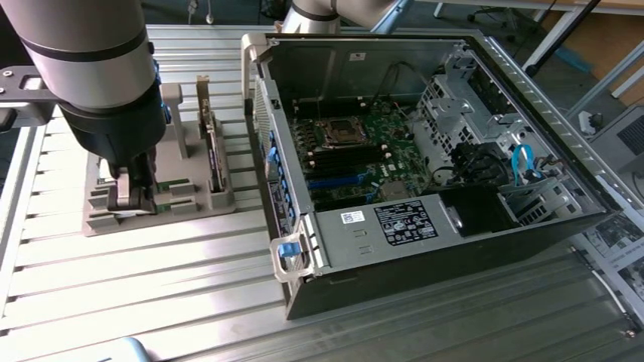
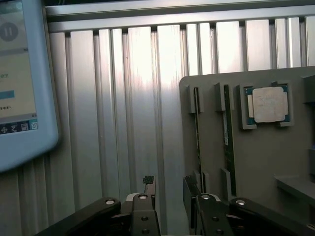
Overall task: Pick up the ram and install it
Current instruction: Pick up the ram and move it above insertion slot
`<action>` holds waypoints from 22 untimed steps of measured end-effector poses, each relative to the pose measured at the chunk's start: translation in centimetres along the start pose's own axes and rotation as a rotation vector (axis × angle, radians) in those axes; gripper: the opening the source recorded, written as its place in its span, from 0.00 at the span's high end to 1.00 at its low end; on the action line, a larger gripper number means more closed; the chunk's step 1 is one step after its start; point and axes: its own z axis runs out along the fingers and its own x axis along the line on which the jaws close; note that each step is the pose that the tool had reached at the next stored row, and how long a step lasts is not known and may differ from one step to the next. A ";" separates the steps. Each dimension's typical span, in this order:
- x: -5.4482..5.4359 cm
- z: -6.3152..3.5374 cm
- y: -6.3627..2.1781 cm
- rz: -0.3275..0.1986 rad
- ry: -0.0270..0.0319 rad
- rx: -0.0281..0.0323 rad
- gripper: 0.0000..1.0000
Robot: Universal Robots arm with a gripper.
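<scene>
On the slatted aluminium table (image 1: 151,286), beside one open dark computer case (image 1: 352,226): pick-up step, nothing gripped. Black two-finger gripper (image 2: 170,196) hangs part open at the grey holder block (image 2: 261,162). Two thin green sticks stand edge-up in its slots: the ram (image 2: 198,132) just beside one finger, a second stick (image 2: 227,132) beyond. One square silver processor chip (image 2: 268,104). Judgement: a grasp needs fingers centred astride the ram's edge.

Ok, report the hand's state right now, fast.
Hand: open, holding nothing, low at the edge of the grey holder, near the ram standing in it.
</scene>
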 end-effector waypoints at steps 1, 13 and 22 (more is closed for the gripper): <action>0.0 0.02 0.00 0.000 0.0001 0.0000 0.64; 0.0 0.22 -0.01 0.000 0.0009 0.0001 0.64; 0.0 0.83 -0.03 0.000 0.0028 0.0001 0.64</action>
